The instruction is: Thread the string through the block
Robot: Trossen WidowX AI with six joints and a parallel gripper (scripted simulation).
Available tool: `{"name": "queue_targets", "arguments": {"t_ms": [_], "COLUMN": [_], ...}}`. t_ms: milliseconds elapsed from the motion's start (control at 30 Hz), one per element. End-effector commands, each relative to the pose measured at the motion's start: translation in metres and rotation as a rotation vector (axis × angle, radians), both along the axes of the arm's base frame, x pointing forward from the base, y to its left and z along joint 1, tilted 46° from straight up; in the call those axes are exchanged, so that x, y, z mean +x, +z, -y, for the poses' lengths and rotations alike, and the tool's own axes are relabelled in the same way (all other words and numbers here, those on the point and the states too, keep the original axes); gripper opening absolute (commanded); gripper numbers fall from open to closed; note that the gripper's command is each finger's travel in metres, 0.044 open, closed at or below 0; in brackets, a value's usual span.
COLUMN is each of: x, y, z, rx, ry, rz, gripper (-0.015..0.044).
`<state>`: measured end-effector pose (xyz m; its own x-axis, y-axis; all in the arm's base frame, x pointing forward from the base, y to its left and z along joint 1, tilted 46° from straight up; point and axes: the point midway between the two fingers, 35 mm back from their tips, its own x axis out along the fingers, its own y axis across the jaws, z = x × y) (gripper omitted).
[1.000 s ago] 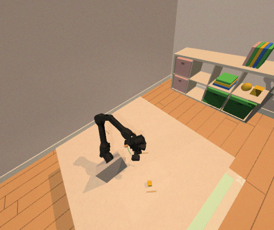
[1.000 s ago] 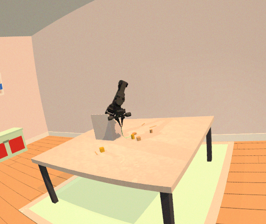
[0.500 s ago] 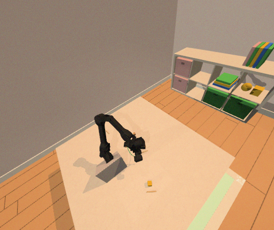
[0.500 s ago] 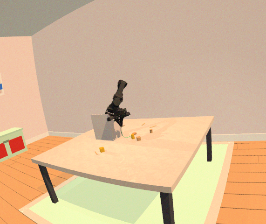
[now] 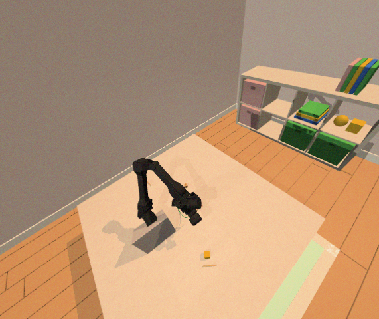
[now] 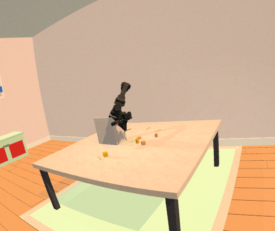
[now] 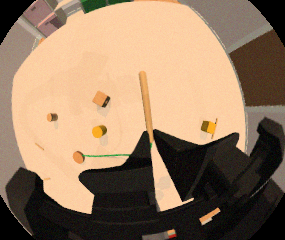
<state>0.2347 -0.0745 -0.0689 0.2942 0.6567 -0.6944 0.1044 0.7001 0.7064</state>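
Tan, light and stiff, we judge, the thin round wooden stick point(image 6: 128, 129) point(image 7: 146, 102) juts above the pale surface point(image 5: 251, 240) point(image 6: 132, 169) point(image 7: 157, 30), our closed gripper point(image 5: 181, 203) point(image 6: 125, 130) point(image 7: 149, 134) rightly pinching it beside the soft green string point(image 5: 182, 214) point(image 6: 124, 136) point(image 7: 107, 155).

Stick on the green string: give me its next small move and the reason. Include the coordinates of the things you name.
Probably swing the stick point(image 6: 129, 129) point(image 7: 146, 102) toward the wooden cube point(image 6: 143, 143) point(image 7: 100, 98), likely the block, keeping it raised: it is held near its string end, and its free tip points past the cube. I can't make out the hole.
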Motion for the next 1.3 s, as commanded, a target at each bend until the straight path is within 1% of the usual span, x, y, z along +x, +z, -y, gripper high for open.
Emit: {"name": "queue_targets", "arguments": {"t_ms": [0, 167, 633, 867, 1267], "x": [0.0008, 0.0007, 0.0002, 0.0002, 0.0001], "y": [-0.0009, -0.001, -0.0017, -0.0018, -0.0025], "z": [0.0006, 0.0006, 0.0015, 0.0016, 0.0021], "rx": [0.004, 0.004, 0.007, 0.007, 0.009], "ry": [0.036, 0.065, 0.318, 0.342, 0.564], "rz": [0.044, 0.069, 0.328, 0.353, 0.571], "gripper": [0.0, 0.0, 0.0, 0.0, 0.0]}}
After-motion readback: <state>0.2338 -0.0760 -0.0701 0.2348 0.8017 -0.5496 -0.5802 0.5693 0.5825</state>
